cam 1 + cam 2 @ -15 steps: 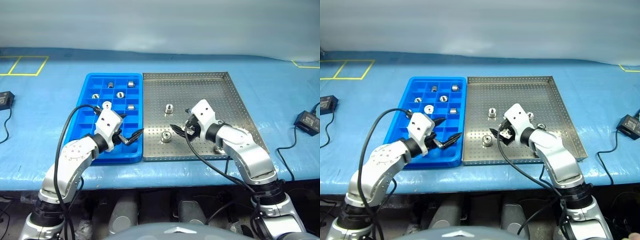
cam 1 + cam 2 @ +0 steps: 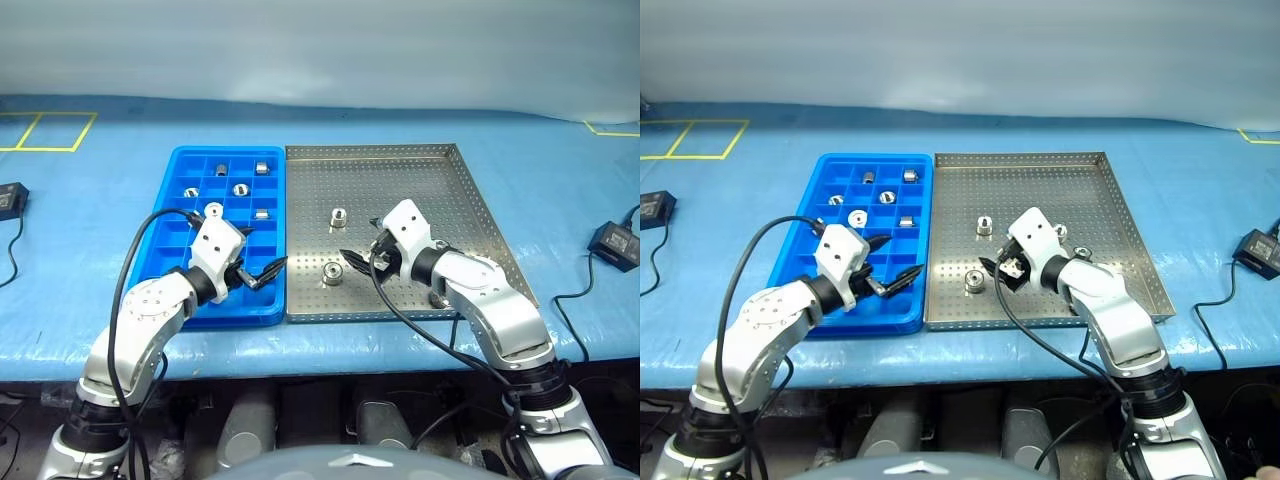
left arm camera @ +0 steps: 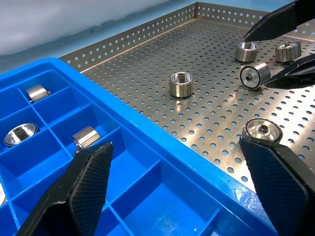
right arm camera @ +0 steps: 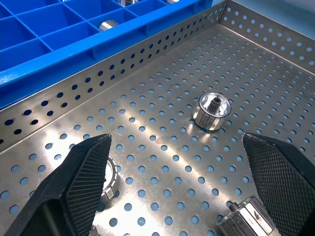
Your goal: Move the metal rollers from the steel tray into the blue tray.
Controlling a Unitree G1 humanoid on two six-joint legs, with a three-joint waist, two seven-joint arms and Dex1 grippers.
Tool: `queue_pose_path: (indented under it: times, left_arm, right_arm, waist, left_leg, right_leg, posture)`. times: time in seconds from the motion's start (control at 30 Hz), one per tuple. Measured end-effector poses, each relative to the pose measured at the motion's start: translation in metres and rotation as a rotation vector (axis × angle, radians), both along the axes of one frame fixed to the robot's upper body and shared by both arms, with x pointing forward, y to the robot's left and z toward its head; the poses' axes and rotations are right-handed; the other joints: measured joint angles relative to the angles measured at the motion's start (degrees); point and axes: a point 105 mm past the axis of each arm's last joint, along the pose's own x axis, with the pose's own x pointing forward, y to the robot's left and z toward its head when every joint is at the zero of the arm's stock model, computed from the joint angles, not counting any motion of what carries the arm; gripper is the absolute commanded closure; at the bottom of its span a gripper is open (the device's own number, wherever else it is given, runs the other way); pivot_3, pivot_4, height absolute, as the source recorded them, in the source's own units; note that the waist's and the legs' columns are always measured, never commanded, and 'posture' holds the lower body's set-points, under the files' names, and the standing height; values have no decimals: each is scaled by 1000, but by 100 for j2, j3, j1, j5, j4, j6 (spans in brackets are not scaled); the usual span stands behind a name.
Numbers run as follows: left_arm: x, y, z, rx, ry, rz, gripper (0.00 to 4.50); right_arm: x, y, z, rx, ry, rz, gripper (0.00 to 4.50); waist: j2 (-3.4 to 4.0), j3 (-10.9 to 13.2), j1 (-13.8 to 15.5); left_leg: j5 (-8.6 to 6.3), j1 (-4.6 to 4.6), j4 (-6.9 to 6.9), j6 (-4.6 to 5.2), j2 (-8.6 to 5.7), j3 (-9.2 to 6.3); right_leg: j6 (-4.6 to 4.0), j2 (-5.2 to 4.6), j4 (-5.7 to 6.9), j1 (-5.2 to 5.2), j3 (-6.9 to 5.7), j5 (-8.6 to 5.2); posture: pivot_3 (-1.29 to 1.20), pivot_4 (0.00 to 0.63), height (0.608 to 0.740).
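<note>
Both pincers wide open, holding nothing: left pincer [image 2: 262, 267] over the blue tray [image 2: 170, 235], right pincer [image 2: 362, 260] above rollers [image 2: 332, 273] in the steel tray [image 2: 470, 200].

No legible text, label, brand, number or sign appears on any surface. The yellow taped outlines [image 2: 45, 131] at the far left of the tabletop [image 2: 100, 210] are plain lines and carry no lettering.
</note>
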Motion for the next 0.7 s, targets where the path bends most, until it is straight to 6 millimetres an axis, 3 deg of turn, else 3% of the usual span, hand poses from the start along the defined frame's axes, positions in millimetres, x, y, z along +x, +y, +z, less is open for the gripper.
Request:
queue_pose_path:
  times: [0.7]
  left_arm:
    - [0, 0, 0, 0, 0, -2, 23]
  right_arm:
    - [1, 0, 2, 15, -5, -7, 0]
  waist:
    - [0, 0, 2]
  left_leg:
    - [0, -1, -1, 0, 0, 0]
  right_leg:
    - [0, -2, -1, -1, 1, 0]
  posture:
    - [57, 150, 740]
